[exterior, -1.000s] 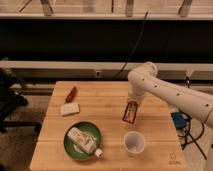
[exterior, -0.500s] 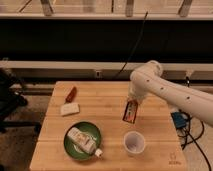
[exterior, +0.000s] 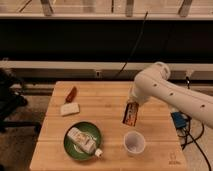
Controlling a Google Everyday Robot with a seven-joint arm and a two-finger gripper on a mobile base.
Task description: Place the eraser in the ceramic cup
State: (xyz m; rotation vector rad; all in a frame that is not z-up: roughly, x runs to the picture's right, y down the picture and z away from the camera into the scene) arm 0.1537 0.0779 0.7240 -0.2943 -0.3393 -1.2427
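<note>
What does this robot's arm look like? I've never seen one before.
It is a thick, rounded white arm, smooth like a plastic shell, with a bulbous joint and rows of small dark dots along its side. Its pincer is mostly hidden at the arm's tip, over the wooden table, at the top of the eraser.

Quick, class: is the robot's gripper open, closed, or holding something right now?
Gripper: closed on the small dark oblong eraser with orange-red markings, holding it upright near the small round white ceramic cup.
</note>
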